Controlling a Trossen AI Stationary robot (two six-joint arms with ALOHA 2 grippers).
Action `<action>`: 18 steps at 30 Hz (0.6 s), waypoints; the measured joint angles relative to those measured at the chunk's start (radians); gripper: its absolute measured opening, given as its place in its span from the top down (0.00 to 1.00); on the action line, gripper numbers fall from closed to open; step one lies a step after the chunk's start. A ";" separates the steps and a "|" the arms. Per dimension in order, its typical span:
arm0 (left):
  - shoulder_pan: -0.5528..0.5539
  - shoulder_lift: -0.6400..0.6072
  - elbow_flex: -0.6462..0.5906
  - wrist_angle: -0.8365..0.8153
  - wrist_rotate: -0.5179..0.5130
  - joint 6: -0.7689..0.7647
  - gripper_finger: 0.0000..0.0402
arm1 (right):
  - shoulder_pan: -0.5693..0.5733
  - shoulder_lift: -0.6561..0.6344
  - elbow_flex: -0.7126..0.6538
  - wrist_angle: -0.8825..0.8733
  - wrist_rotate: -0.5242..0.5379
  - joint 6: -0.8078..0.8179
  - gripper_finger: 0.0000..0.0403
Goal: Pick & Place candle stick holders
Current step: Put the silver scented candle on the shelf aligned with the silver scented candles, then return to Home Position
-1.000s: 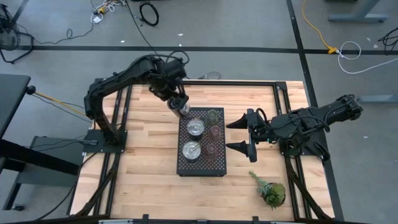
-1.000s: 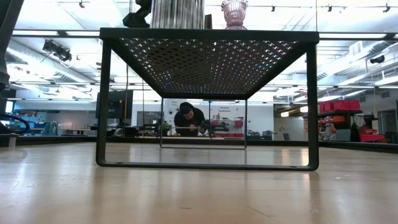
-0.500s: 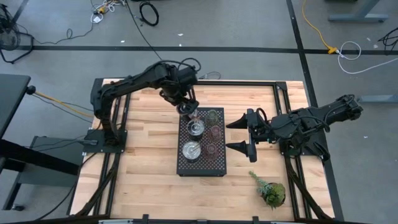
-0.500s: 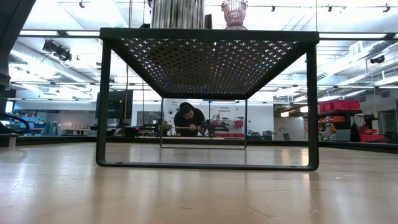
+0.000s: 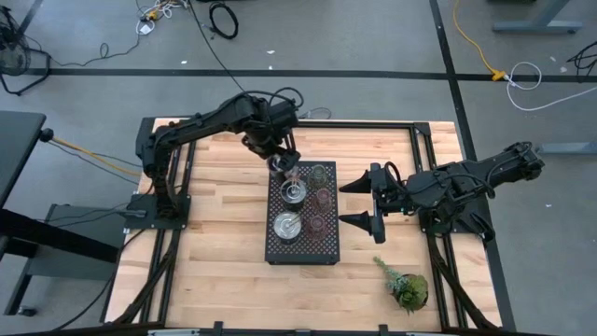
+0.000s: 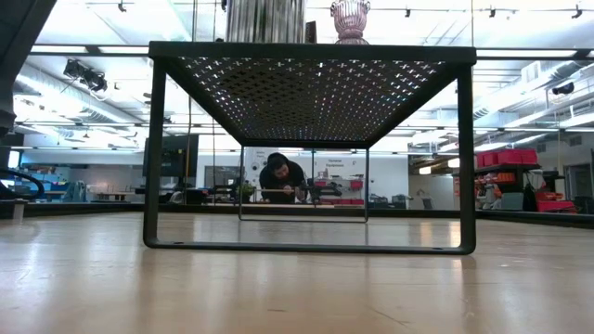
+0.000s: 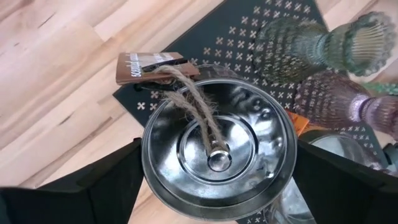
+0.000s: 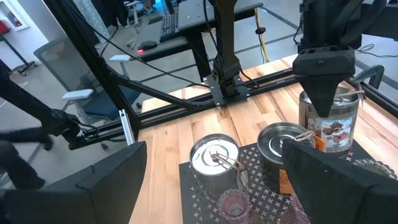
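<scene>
Left gripper [image 5: 283, 164]: stood over the far left corner of the tray, fingers apart on either side of a silvery holder; whether the pads touched its wall could not be told.
Silvery holder [image 7: 217, 146]: upright at that corner, twine and a brown tag [image 7: 149, 65] at its rim.
Tray [image 5: 278, 250]: black, perforated, mid-table, on legs.
Other silvery holders: two in the left column, [image 5: 294, 191] and [image 5: 287, 225].
Green glass holder [image 5: 321, 173]: far right corner of the tray.
Pinkish holders: [image 5: 323, 197] and [image 5: 317, 224], right column.
Right gripper [image 5: 353, 203]: waited just right of the tray, fingers wide apart, empty.
Plant sprig [image 5: 404, 284]: lay near the table's front right.
</scene>
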 joint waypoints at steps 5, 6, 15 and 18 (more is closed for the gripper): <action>0.000 0.000 0.000 0.031 0.000 -0.005 0.08 | 0.000 0.000 0.000 0.000 0.000 0.000 0.09; 0.000 0.000 0.000 0.037 0.000 -0.011 0.07 | 0.000 0.000 0.000 0.000 0.000 0.000 0.09; -0.003 -0.003 0.002 0.060 0.006 -0.011 0.04 | 0.000 0.000 0.000 0.000 0.000 0.000 0.09; -0.005 -0.003 0.002 0.060 0.005 -0.010 0.06 | 0.000 0.000 0.000 0.000 0.000 0.000 0.09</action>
